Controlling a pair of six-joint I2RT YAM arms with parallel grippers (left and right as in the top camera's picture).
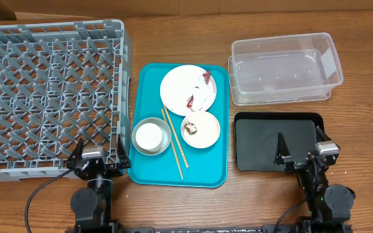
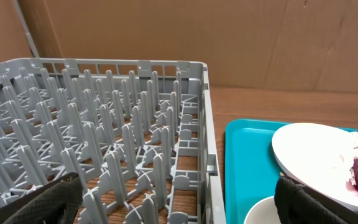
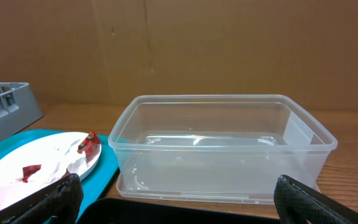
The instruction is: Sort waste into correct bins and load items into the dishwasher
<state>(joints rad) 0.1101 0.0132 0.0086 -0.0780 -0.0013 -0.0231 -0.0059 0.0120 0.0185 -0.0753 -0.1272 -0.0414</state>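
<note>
The grey dish rack [image 1: 50, 90] stands at the left. A white plate [image 1: 180, 84] holds crumpled white paper with red bits [image 1: 199, 97]. A pinkish-white bowl [image 1: 206, 133] holds a dark brown lump [image 1: 191, 129]. A grey metal bowl [image 1: 162, 144] holds a small white cup [image 1: 149, 136]. Two chopsticks [image 1: 173, 145] lie between the bowls. The clear tub [image 1: 283, 68] and the black tray [image 1: 258, 145] are at the right. My left gripper [image 1: 100, 155] is open and empty at the rack's near right corner. My right gripper [image 1: 300, 149] is open and empty over the black tray's near edge.
The dishes all sit on a teal tray [image 1: 203, 165] between the rack and the bins. The left wrist view shows the rack wall [image 2: 191, 124] and the plate [image 2: 316, 158]. The right wrist view shows the tub [image 3: 222, 143] and the plate [image 3: 42, 162].
</note>
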